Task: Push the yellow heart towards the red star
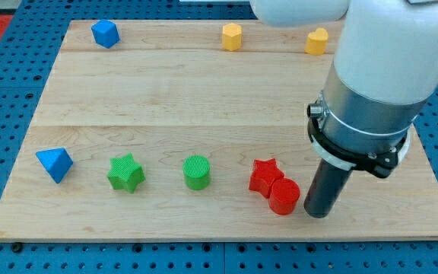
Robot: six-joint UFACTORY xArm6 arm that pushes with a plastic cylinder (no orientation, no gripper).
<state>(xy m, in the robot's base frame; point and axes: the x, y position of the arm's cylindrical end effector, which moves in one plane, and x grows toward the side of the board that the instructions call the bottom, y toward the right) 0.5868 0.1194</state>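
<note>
Arm (pixel 371 84): its bulk fills the view's upper right and hides the board there; I judge I could lose sight of the yellow heart behind it as I travel up
Board (pixel 166 99): the heart sits close to the top edge; a shove angled upward could tip it off
Red star (pixel 264 176): at the view's bottom, touching the red cylinder (pixel 284 196) on its lower right; my target, so I must not shift it
My tip (pixel 318 214): bare rod, nothing to open or close, carrying nothing; down at the board just right of the red cylinder, well apart from the heart; leaving leftward would knock the cylinder into the star
Yellow heart (pixel 317 41): top right, untouched; an off-centre push would spin it aside
Yellow hexagon (pixel 232 36): left of the heart; a drifting path could catch it
</note>
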